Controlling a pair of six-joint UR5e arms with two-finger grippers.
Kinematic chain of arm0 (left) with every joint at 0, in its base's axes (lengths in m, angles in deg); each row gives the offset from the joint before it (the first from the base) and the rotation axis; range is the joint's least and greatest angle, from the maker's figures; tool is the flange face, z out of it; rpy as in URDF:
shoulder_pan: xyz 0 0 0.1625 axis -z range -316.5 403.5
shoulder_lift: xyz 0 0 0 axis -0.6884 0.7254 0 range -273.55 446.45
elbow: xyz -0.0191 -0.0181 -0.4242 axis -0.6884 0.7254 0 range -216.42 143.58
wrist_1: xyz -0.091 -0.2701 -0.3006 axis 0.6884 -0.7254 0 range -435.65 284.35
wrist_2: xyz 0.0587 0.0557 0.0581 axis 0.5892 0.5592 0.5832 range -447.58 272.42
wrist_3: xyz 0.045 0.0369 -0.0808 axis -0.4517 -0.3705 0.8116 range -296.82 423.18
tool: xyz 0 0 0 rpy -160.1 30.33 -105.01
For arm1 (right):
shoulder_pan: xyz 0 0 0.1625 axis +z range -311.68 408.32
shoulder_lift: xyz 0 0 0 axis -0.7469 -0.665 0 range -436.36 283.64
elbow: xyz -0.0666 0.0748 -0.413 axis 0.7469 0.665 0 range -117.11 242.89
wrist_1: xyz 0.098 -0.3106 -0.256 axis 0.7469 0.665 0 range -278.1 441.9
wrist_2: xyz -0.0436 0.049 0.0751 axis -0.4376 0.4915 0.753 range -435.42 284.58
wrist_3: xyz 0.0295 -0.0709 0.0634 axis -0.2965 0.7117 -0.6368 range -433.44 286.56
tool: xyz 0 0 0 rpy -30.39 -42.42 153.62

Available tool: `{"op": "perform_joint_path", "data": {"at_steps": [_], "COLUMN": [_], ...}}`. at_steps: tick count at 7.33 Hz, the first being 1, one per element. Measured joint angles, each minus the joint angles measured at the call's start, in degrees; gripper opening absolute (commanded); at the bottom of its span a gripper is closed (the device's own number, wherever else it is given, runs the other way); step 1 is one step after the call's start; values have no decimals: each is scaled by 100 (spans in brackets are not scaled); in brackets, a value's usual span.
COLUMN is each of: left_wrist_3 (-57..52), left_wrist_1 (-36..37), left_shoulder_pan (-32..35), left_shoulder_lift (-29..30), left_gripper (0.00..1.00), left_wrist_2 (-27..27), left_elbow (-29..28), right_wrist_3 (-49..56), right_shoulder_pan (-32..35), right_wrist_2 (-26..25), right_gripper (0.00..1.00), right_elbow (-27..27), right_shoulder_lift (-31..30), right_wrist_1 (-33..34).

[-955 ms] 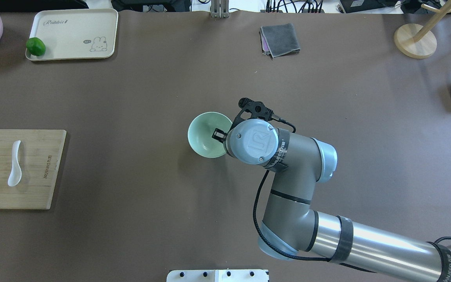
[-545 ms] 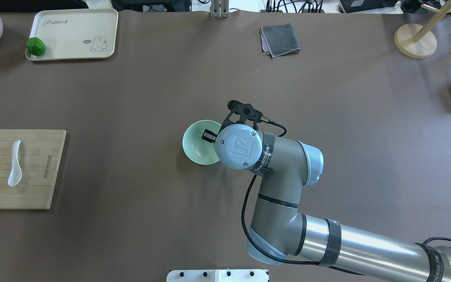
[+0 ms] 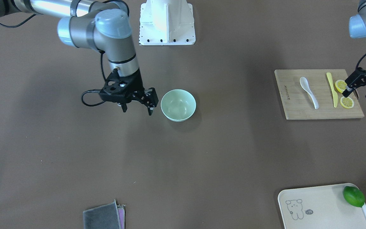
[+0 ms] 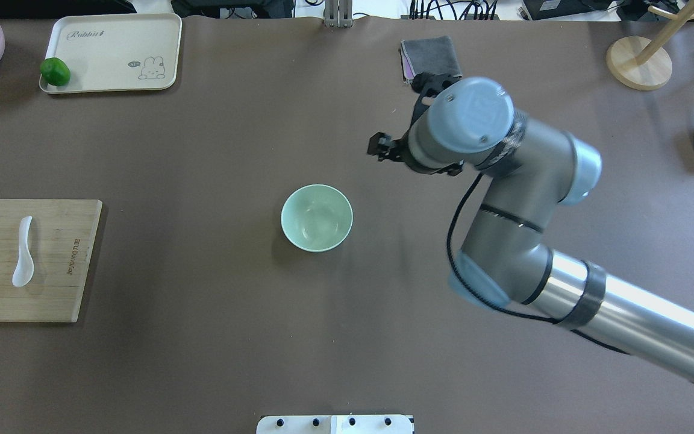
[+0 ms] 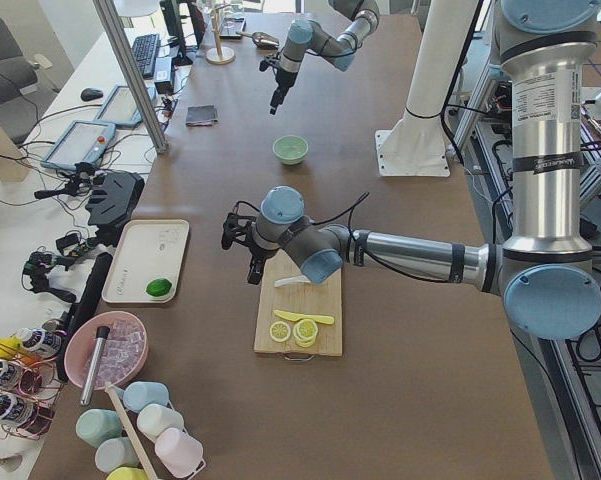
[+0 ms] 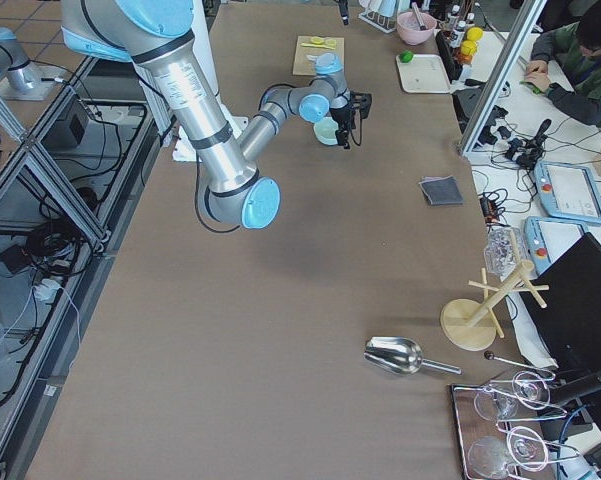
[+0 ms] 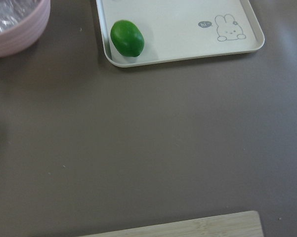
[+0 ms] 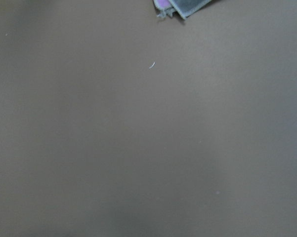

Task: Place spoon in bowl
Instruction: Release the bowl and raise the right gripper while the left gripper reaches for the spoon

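A wide brown table fills the scene. The right arm, thick and silver-grey, reaches in from the robot's right and bends above the middle of the table. Its right gripper hangs off the surface with its two black fingers spread apart and nothing between them. It is off to the bowl's right and not touching it. The left arm stretches out over the far left end of the table. Its left gripper is also spread and empty, poised over the outer end of the cutting board. That pale wooden board lies flat near the table's left edge. Farther from the robot on the same side sits a cream tray printed with a small rabbit. The bowl – round, pale mint green, glossy and empty – stands upright near the table's centre, well apart from the board. A folded grey cloth lies at the far edge, partly hidden by the right wrist in the overhead view. The spoon, small and glossy white, rests on the board with its scoop end toward the robot. A slim yellow knife lies beside it – parallel, not touching. Two lemon slices lie just beyond the knife, under the left gripper. A green lime sits in a corner of the tray.
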Motion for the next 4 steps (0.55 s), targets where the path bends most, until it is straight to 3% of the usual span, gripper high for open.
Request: {"op": "perform_joint_path", "data": {"at_steps": [2, 4], "left_wrist_3": [1148, 1673], "left_wrist_1": [-84, -205], "left_shoulder_pan": [-756, -1298], "left_shoulder_lift": [-122, -258], "left_gripper": [94, 82], "left_wrist_2": [606, 1079], "left_elbow": [9, -11], "right_wrist_3": [1560, 2832], "right_shoulder_pan": [1093, 1963], "right_wrist_2": [1138, 1953], "right_gripper": [100, 100], "right_elbow": [-299, -393], "right_shoulder_lift": [-753, -1347], "right_wrist_1": [-47, -67]}}
